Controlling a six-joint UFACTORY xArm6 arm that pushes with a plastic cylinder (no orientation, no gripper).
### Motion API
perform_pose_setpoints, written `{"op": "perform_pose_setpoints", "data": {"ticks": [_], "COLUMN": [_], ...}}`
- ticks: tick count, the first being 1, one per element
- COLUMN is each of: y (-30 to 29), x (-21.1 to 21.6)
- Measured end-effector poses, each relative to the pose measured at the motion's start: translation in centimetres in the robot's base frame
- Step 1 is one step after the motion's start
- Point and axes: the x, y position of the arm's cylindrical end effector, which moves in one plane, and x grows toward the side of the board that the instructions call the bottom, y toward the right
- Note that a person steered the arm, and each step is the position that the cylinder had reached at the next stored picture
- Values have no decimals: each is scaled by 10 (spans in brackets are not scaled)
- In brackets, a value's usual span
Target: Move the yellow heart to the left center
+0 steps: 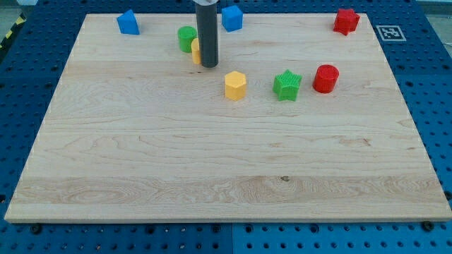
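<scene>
Lining up on the yellow heart [195, 50].
My tip [209, 65] touches its right side beside the green block [186, 37]; no claw shows; next, push left across the counter [212, 155].

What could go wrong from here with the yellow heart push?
1. My tip hides most of the small yellow heart block, so the contact side is unclear; it may slip off.
2. The green round block touches the heart on the view's left and could get dragged along.

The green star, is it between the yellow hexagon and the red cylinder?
Yes, the green star sits between the yellow hexagon and the red cylinder.
</scene>
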Motion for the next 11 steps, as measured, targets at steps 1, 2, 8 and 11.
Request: {"op": "perform_pose_setpoints", "data": {"ticks": [1,2,8,11], "y": [23,18,-33,-37], "x": [0,-14,-39,-14]}}
